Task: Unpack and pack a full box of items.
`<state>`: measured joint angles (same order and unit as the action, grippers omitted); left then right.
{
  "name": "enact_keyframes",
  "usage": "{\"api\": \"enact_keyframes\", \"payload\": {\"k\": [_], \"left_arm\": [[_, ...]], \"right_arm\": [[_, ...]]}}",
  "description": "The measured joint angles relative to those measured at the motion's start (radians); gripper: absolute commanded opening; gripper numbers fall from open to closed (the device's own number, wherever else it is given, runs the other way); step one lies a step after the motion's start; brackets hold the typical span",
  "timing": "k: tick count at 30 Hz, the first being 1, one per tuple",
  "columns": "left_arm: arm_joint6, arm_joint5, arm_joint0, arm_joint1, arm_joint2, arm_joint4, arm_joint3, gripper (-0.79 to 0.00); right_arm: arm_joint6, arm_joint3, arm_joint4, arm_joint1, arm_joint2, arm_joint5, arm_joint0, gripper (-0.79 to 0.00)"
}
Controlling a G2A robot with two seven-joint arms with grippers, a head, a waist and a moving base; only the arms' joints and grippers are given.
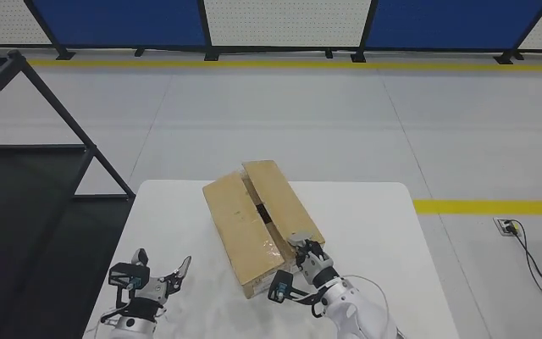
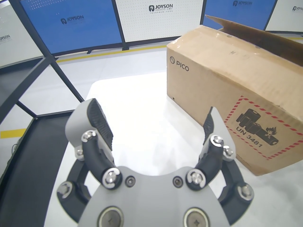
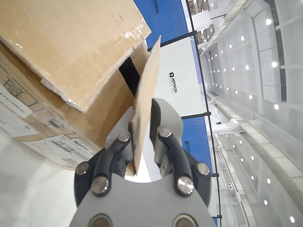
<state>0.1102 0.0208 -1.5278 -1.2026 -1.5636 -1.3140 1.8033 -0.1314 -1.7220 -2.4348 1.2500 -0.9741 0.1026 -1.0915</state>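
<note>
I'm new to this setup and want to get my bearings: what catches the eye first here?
A brown cardboard box lies slantwise in the middle of the white table, one top flap lifted. The right pincer is shut on that flap's edge at the box's near end, while the left pincer hangs open above bare table beside the box.

Tan cardboard box (image 1: 254, 222) bearing a printed marking (image 2: 258, 128) with red-striped border and black symbols; white table (image 1: 373, 237); blue and white dotted panels (image 1: 118, 21) far behind.

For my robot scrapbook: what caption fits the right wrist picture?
The right gripper pinches one flap of the cardboard box.
</note>
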Motion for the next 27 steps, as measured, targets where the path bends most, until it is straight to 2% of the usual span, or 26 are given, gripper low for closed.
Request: {"api": "enact_keyframes", "payload": {"k": [6,18,27], "left_arm": [[-0.007,-0.017,0.010,-0.003,-0.010,0.019,-0.001,0.000],[-0.007,-0.017,0.010,-0.003,-0.010,0.019,-0.001,0.000],[-0.007,-0.017,0.010,-0.003,-0.010,0.019,-0.001,0.000]], "right_arm": [[0.043,-0.005,0.003,-0.001,-0.021,0.008,-0.018,-0.785],[0.275,-0.043,0.037,-0.035,-0.163,0.087,-0.103,-0.785],[0.412,-0.055,0.067,-0.058,-0.267,0.105,-0.171,-0.785]]}}
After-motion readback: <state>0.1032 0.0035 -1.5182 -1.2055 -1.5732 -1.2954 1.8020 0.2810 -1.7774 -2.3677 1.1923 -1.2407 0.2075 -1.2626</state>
